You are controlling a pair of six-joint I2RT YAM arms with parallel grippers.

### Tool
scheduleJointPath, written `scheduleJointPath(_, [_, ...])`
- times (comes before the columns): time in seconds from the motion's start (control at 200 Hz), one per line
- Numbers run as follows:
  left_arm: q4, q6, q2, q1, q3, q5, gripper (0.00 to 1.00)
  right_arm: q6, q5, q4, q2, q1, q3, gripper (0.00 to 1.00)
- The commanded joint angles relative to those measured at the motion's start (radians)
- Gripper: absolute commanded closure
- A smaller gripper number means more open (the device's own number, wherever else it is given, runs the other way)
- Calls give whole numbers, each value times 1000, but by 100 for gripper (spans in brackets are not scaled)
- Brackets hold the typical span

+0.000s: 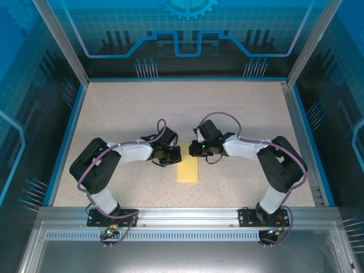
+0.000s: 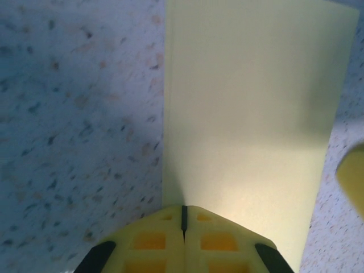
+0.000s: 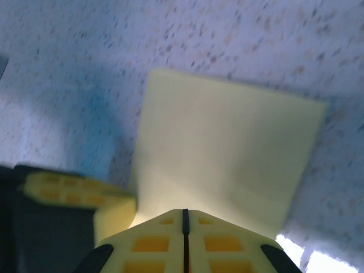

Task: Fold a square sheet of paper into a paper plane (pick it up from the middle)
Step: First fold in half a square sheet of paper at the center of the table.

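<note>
I am judging that the step in hand is pressing the folded paper (image 1: 187, 170) flat before the next fold. To do it well, both closed tips should be pushing straight down and gliding slowly along the crease, one side holding while the other is moving, so that the paper is not sliding over the table (image 1: 114, 108)

The left gripper (image 1: 172, 154) is standing clenched, its fingers pressed together with nothing between them. In its wrist view the tips are sitting partway along the paper, close to the left long edge. I cannot tell if they are touching it or hanging just above

The paper is lying flat near the middle of the table, between the two arms, as a narrow rectangle with its long side running away from the bases. Both grippers are meeting over its far half

The right gripper (image 1: 198, 150) is clenched and empty too. Its tips are sitting over the paper, nearer the middle, with the left gripper just beside them
</note>
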Motion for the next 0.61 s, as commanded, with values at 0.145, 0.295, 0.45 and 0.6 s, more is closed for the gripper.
scheduleJointPath(0.145, [-82, -13, -161, -16, -18, 20, 82, 39, 191, -137, 20, -9, 24, 92])
scheduleJointPath(0.295, [-28, -62, -226, -44, -72, 41, 73, 85, 266, -190, -7, -9, -4, 92])
scheduleJointPath(0.45, [-7, -100, -291, -85, -110, 33, 71, 111, 260, -176, -55, -9, -37, 92])
scheduleJointPath(0.6, [-27, -122, -353, -97, -140, -22, 71, 67, 165, -66, -111, 2, -47, 92])
